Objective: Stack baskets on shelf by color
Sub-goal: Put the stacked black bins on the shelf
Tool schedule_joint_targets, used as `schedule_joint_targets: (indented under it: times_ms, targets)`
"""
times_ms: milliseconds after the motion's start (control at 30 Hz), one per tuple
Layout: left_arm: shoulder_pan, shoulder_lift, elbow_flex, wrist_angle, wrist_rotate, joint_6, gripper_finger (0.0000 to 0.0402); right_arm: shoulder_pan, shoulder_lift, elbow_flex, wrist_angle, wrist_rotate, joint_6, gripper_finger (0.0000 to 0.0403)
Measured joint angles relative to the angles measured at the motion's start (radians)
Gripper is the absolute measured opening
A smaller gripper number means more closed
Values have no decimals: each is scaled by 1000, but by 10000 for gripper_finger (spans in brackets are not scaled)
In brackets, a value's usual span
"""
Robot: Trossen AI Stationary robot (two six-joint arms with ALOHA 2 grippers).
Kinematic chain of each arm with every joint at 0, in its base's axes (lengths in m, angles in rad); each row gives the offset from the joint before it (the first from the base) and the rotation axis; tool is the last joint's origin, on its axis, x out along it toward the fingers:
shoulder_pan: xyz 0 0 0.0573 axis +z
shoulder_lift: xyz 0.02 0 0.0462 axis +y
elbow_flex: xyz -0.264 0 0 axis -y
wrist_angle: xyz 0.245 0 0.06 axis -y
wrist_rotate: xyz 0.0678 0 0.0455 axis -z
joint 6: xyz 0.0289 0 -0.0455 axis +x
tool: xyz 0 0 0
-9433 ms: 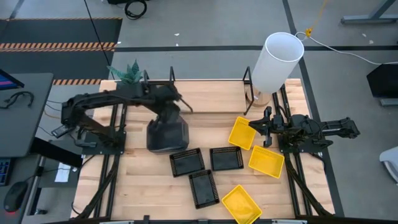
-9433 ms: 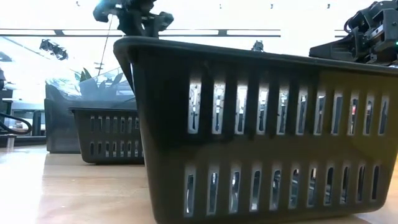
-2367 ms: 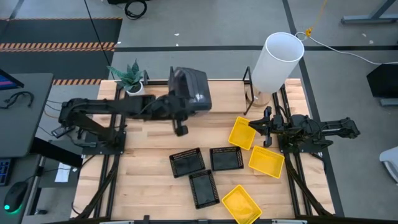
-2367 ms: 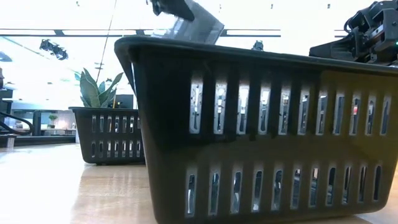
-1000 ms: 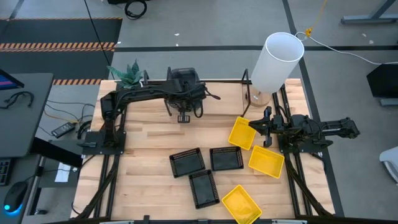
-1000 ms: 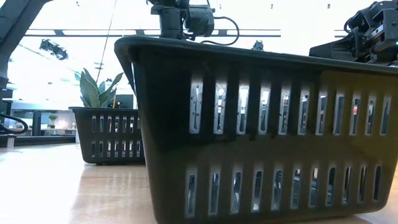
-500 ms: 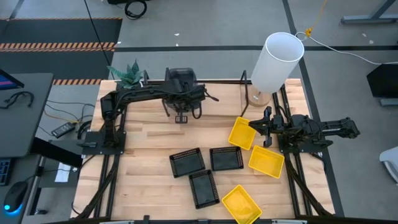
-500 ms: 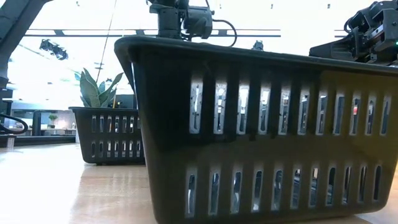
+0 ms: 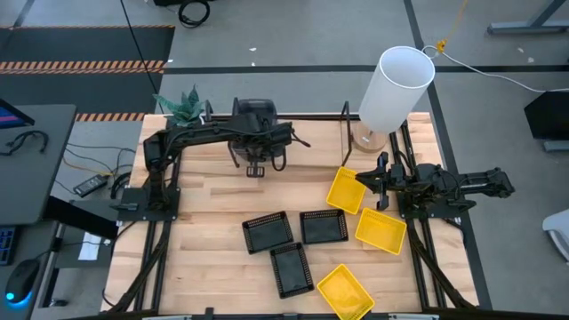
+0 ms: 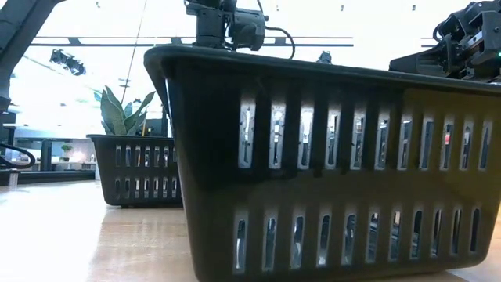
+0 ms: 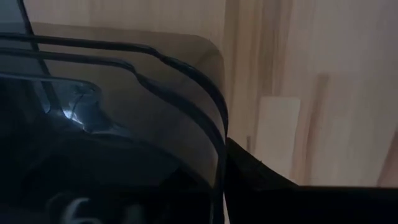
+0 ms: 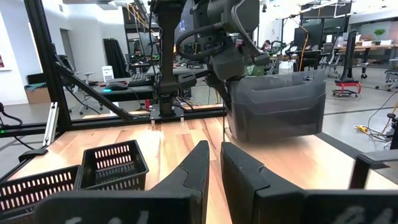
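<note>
Step in hand: we judge we are carrying the grey baskets (image 12: 277,106) to the shelf (image 9: 347,114) at the far edge of the table (image 9: 204,231)
Left gripper: our left gripper (image 9: 252,135) is closed on the rim of the grey baskets, which hang over the far left part of the table, near the plant (image 9: 182,105)
Grey baskets: the left wrist view shows at least two rims nested one inside the other; the right wrist view shows them lifted clear of the wood
Right gripper: our right gripper (image 12: 213,163) waits at the right side, fingers nearly together with only a narrow gap, holding nothing
Black mesh baskets: three (image 9: 295,242) lie on the near middle of the table, close together
Yellow baskets: three (image 9: 360,240) lie to the right of the black ones, one just beside the right gripper
Shelf: its wooden board shows between its upright looped ends, one of them beside the white cylinder (image 9: 395,87)
Next move: we think the grey stack must be lowered level onto the shelf before we let go; then the black and yellow ones remain
</note>
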Motion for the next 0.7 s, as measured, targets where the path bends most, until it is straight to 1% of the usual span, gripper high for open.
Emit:
schedule_joint_targets:
  times_ms: [200, 300, 400, 600, 700]
  targets:
    - [0, -2, 0, -40, 11, 0, 22, 0, 0, 0, 0, 0, 0, 45]
    - [0, -2, 0, -45, 12, -5, 30, 0, 0, 0, 0, 0, 0, 45]
    - [1, -3, 0, -43, 12, -16, 50, 0, 0, 0, 0, 0, 0, 45]
    - [1, -3, 0, -45, 9, -22, 106, 0, 0, 0, 0, 0, 0, 45]
    - [1, -3, 0, -45, 10, -26, 123, 0, 0, 0, 0, 0, 0, 45]
